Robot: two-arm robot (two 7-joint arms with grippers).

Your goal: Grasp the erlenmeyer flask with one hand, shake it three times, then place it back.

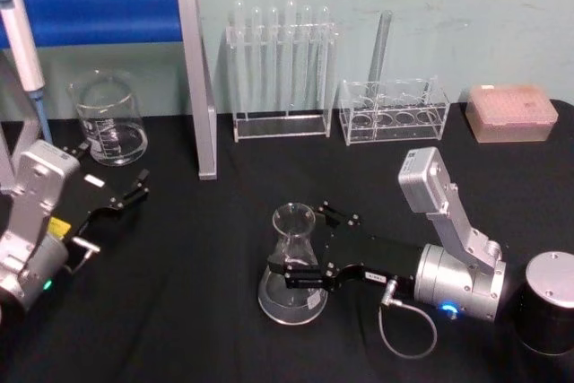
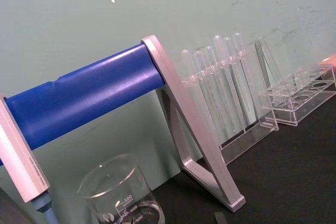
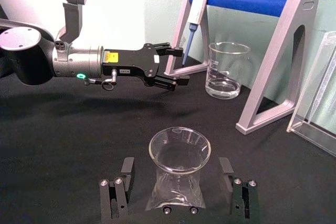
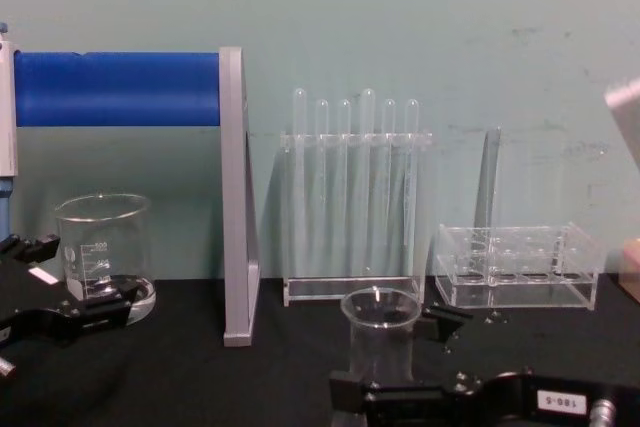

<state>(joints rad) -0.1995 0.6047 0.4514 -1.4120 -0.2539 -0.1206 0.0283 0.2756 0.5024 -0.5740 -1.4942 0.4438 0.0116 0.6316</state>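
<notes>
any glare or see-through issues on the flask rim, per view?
Head view: the erlenmeyer flask reads faint, black cloth showing through, pale highlights on its base. Right wrist view: rim sharp and bright, the right gripper with a finger on either side, apart from the glass. Chest view: neck shows faintly against the black tabletop. Left gripper parked near the beaker.

Place: my lab bench | evidence: test tube rack (image 1: 281,73), graduated beaker (image 1: 109,119), pipette (image 1: 24,51), tip box (image 1: 511,112), black tabletop (image 1: 197,284)
</notes>
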